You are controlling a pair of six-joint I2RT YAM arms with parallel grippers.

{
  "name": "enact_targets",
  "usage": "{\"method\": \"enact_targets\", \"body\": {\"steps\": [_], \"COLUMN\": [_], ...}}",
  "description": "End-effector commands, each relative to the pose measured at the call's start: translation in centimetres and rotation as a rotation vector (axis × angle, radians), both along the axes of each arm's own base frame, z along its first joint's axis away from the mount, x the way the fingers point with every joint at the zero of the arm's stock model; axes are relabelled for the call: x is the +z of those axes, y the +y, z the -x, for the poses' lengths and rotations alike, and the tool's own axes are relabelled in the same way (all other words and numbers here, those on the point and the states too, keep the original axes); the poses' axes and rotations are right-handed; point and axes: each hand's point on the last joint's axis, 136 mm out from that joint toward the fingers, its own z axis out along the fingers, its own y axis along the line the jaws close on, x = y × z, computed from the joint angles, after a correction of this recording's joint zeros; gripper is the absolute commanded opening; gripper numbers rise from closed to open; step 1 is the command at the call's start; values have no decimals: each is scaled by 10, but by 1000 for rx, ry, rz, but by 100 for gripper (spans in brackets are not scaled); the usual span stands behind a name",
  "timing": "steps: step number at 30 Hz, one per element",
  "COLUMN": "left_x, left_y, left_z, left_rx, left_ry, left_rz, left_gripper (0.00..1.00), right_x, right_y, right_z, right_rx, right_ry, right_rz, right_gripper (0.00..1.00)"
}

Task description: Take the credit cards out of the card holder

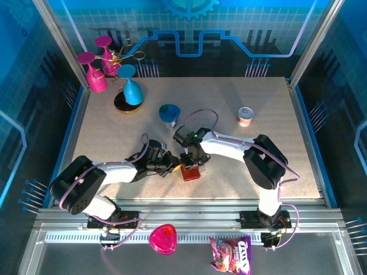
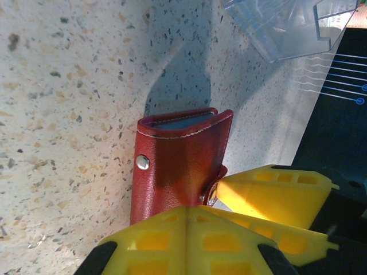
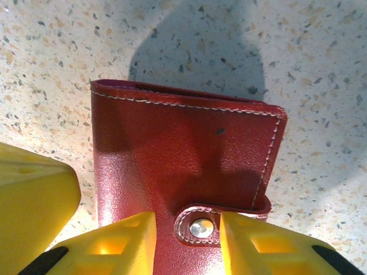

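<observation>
The card holder (image 3: 183,154) is a dark red wallet, closed, with its snap tab (image 3: 200,228) fastened; it lies near the table's front middle (image 1: 191,173). A thin blue edge of the credit cards (image 2: 183,121) shows at its far open end. My left gripper (image 2: 190,211) is shut, its yellow fingertips meeting at the holder's near end with nothing visible between them. My right gripper (image 3: 188,240) is open, its fingers straddling the snap tab, one touching it and the other a little apart. Both grippers meet over the holder in the top view, the left (image 1: 174,166) and the right (image 1: 189,162).
A blue cone (image 1: 169,113), a small can (image 1: 246,116) and pink and blue goblets (image 1: 100,77) stand farther back. A pink heart dish (image 1: 163,239) and a candy bag (image 1: 230,255) lie below the front rail.
</observation>
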Motion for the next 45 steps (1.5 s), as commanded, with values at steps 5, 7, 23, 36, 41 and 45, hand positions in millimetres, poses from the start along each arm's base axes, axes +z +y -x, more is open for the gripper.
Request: {"method": "enact_targets", "body": {"steps": [5, 7, 23, 36, 41, 45], "left_x": [-5, -5, -5, -14, -25, -34], "left_y": [5, 4, -17, -22, -17, -12], "left_z": [0, 0, -1, 0, 3, 6], "left_rx": [23, 21, -43, -49, -42, -31], "left_ry": [15, 16, 35, 68, 88, 103], "left_rz": [-7, -5, 13, 5, -18, -38], "left_gripper": [3, 3, 4, 3, 3, 3], "right_x": [-9, -12, -10, -4, -3, -3], "right_y": [-1, -1, 5, 7, 4, -1], "right_z": [7, 8, 10, 7, 5, 4], "right_rx": [24, 18, -58, -177, -218, -253], "right_ry": [18, 23, 44, 113, 129, 149], "right_rz": [46, 44, -95, -322, -384, -427], "right_gripper": [34, 32, 21, 18, 17, 17]}}
